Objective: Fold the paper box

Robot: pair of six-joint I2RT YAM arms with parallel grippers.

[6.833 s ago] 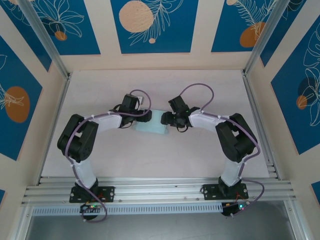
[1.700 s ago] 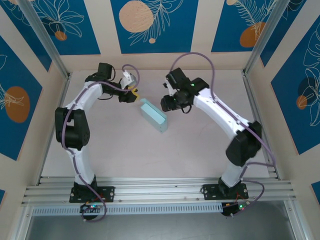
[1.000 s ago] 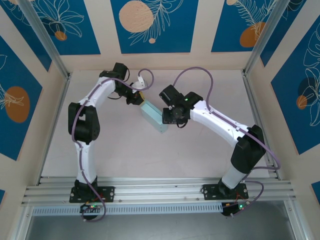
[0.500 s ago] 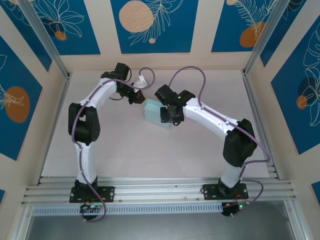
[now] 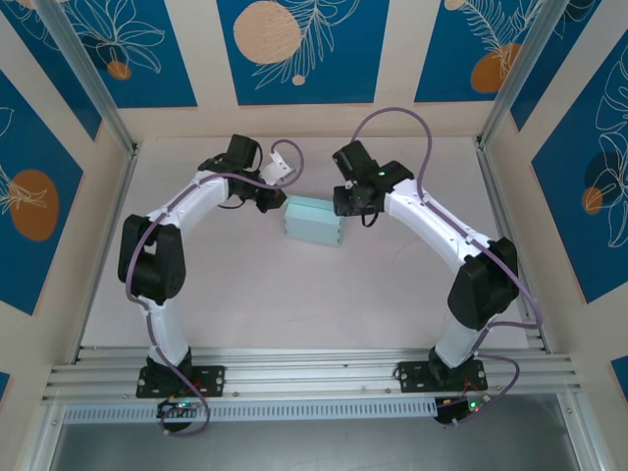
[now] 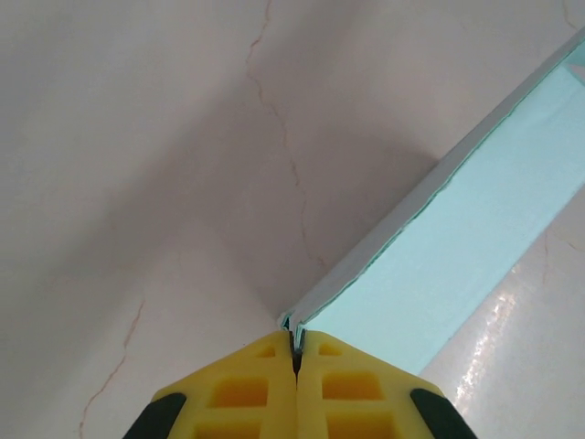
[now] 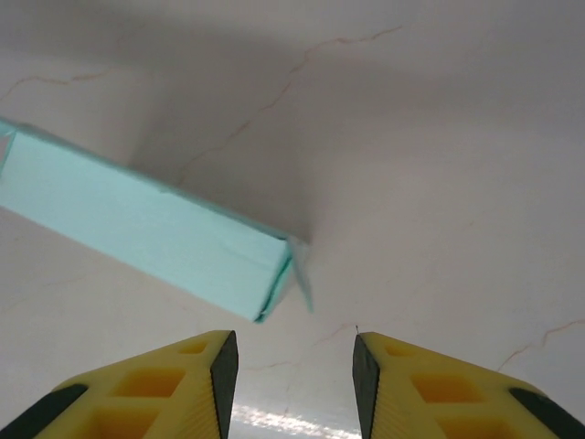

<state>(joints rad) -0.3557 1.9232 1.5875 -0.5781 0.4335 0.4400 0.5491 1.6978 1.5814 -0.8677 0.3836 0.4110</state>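
Note:
The paper box (image 5: 312, 220) is a pale blue, partly folded box, its end flaps not closed, lying on the table at centre. My left gripper (image 5: 279, 200) is at the box's left end. In the left wrist view its yellow fingers (image 6: 247, 393) are shut on the thin card edge at the corner of the paper box (image 6: 457, 238). My right gripper (image 5: 345, 209) is at the box's right end. In the right wrist view it (image 7: 291, 366) stands open just short of the paper box (image 7: 146, 224), touching nothing. A small flap (image 7: 301, 279) sticks out at that corner.
The pale pink tabletop (image 5: 294, 304) spreads out around the box. Aluminium rails (image 5: 500, 235) and patterned blue walls (image 5: 294, 49) close in the sides and back. The arm bases sit on the front rail (image 5: 314, 378).
The box has swung from a diagonal to nearly level across the table. My left gripper has shut on its left corner. My right gripper has drawn back from over the box to its right end.

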